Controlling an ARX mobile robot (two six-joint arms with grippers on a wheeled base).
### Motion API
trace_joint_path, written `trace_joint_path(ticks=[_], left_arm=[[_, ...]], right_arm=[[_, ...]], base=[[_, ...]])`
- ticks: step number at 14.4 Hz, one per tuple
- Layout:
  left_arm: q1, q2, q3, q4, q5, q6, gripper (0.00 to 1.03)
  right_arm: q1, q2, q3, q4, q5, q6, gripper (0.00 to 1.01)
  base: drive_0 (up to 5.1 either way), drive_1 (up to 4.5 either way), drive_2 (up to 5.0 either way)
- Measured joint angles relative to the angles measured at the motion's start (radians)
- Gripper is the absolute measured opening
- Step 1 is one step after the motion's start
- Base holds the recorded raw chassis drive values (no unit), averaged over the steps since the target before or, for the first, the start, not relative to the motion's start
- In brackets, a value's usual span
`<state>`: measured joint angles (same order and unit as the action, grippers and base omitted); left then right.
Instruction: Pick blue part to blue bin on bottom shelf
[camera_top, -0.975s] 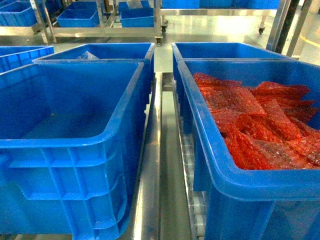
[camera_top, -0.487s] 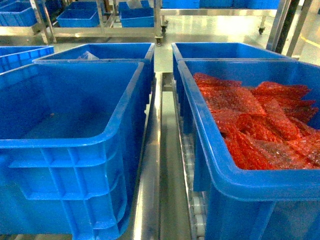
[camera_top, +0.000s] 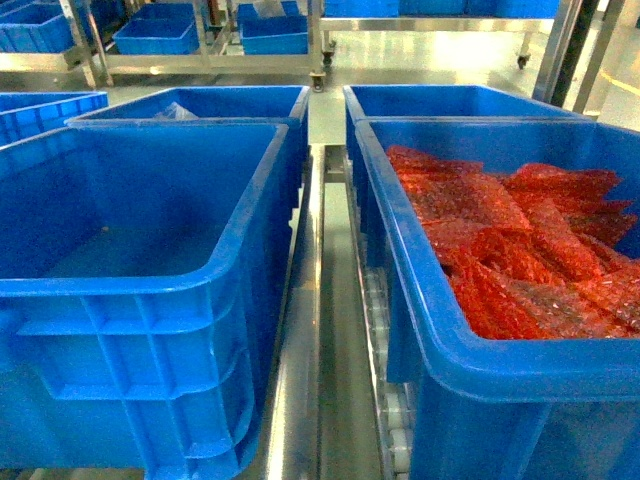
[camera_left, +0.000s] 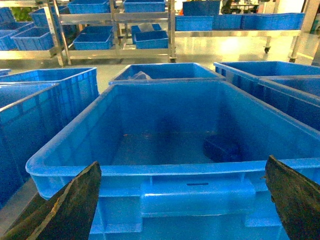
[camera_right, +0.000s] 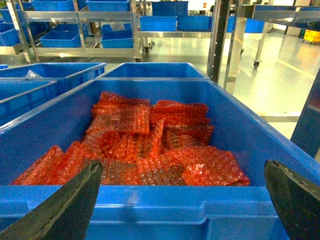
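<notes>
A large blue bin (camera_left: 150, 170) fills the left wrist view, and a dark blue blocky part (camera_left: 223, 148) lies on its floor near the front right corner. My left gripper (camera_left: 182, 162) hangs open just in front of this bin's near rim, with nothing between its fingers (camera_left: 75, 205). My right gripper (camera_right: 183, 163) is open too, in front of the near rim of a second blue bin (camera_right: 150, 200) that is full of red bubble-wrap bags (camera_right: 145, 145). In the head view neither gripper shows. Both bins (camera_top: 150, 290) (camera_top: 480, 370) stand on the steel shelf (camera_top: 305, 340).
A steel rail and white rollers (camera_top: 396, 420) run between the two bins. More blue bins stand behind them (camera_top: 200, 105) (camera_top: 450, 100) and to the left (camera_top: 40, 105). Steel racks holding further blue bins (camera_top: 160, 35) line the far side of the glossy floor.
</notes>
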<state>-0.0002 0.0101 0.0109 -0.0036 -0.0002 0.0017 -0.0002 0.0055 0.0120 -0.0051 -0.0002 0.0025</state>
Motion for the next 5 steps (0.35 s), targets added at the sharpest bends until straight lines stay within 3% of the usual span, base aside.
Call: trace_joint_path(ticks=[5], left_arm=[[0.000,0.000,0.000,0.000,0.000,0.000,0.98]], right_arm=[[0.000,0.000,0.000,0.000,0.000,0.000,0.98]], base=[[0.0,0.00,0.0]])
